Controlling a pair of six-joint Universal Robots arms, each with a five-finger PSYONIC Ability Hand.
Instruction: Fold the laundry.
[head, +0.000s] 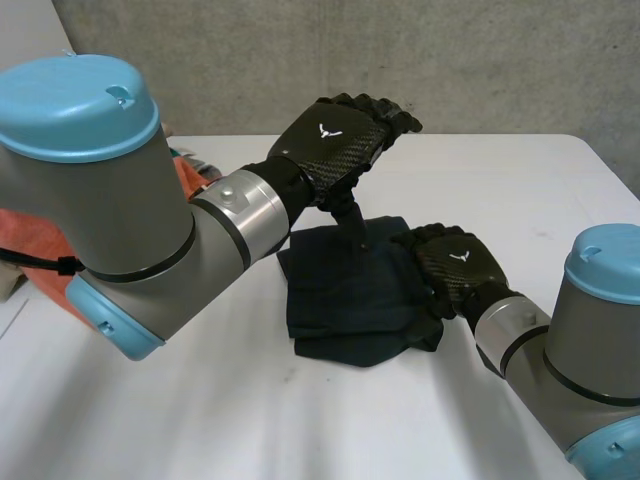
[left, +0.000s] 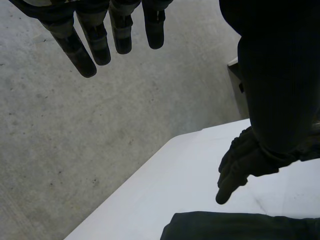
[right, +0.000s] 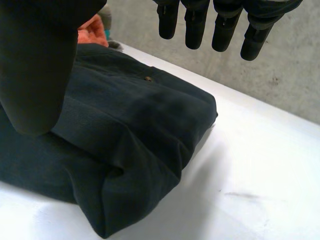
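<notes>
White surface (head: 200, 400) carried a dark folded garment (head: 345, 300) at centre. Left hand (head: 335, 145) hung above its 12 o'clock edge, fingers straight, released. Right hand (head: 455, 262) sat at its 3 o'clock edge, fingers relaxed, grasping nothing. Orange cloth (head: 25, 235) lay at 9 o'clock.

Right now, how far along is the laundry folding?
Done: the dark navy fabric garment lies folded in a compact bundle on the white table. In hand: nothing. The left hand hovers open above the bundle, and the right hand sits open at the bundle's edge, fingers straight. Left: a bunched orange cloth beyond the left arm looks unfolded.
</notes>
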